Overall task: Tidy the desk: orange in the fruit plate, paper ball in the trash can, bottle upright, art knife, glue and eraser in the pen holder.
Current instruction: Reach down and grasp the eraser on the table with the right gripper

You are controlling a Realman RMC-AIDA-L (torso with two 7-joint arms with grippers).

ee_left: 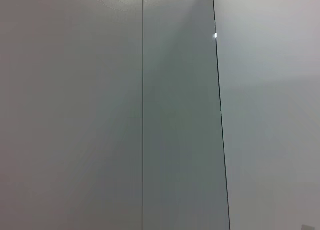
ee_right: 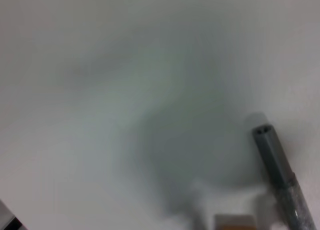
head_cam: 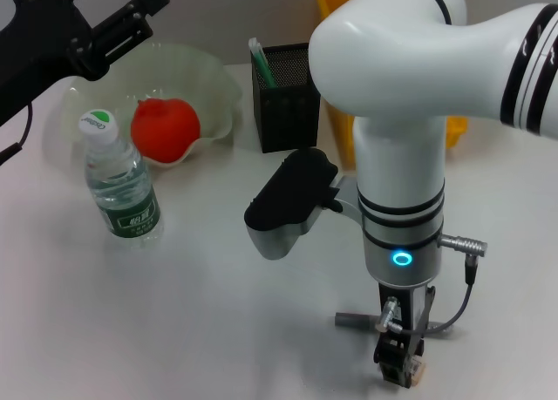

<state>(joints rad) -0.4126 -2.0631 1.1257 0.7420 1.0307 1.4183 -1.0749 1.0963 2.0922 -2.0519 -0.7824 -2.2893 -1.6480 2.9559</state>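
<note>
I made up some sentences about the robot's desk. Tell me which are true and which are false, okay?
1. The water bottle is standing upright. True.
2. The orange is lying on the bare desk. False: it sits in the pale fruit plate.
3. The right gripper is down low at the desk, next to a grey pen-like tool. True.
4. The black mesh pen holder is tipped over. False: it stands upright, with something green and white sticking out.
5. The left gripper is holding the bottle. False: it is raised near the fruit plate, away from the bottle.
</note>
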